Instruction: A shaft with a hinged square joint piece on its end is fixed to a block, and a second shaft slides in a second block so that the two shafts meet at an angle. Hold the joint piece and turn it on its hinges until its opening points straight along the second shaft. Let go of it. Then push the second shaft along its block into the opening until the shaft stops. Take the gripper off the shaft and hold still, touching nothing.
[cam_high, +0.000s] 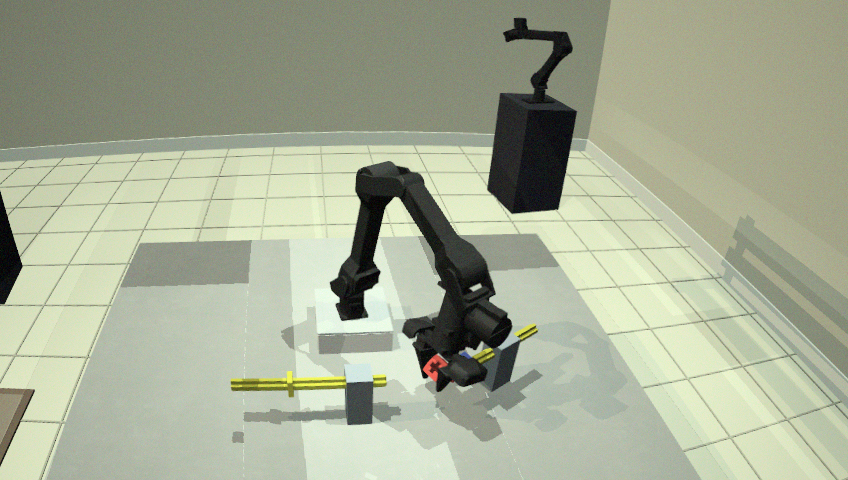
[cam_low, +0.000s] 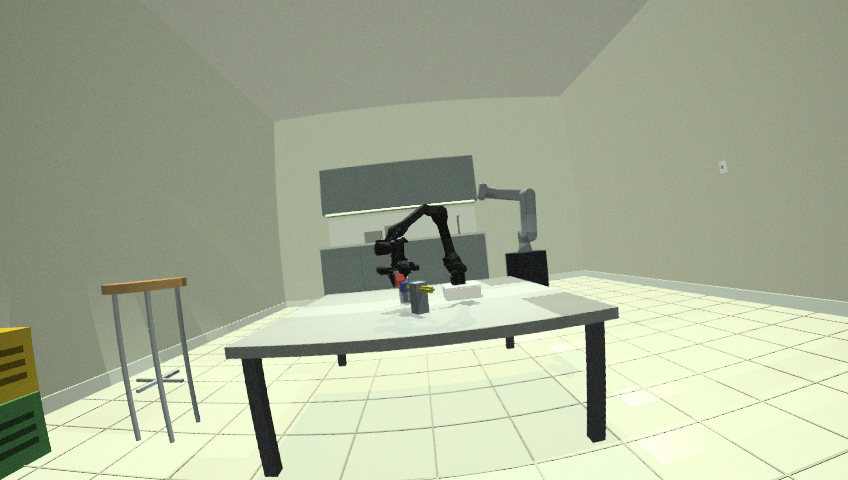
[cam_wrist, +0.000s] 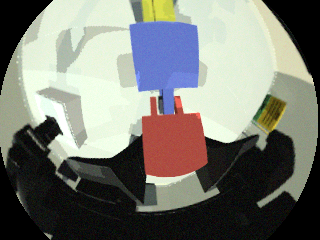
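The red square joint piece shows a dark cross-shaped opening in the top view, facing left and toward that camera. My gripper is shut on its two sides. A blue hinge part joins it to the first yellow shaft, which runs through a grey block. The second yellow shaft, with a collar, passes through the second grey block. Its right end is apart from the red piece. The fingers hide part of the hinge in the top view.
The arm's white base slab stands on the grey table, behind the second shaft's block in the top view. My forearm hangs over the joint. A stool and other arms on black pedestals stand away from the table.
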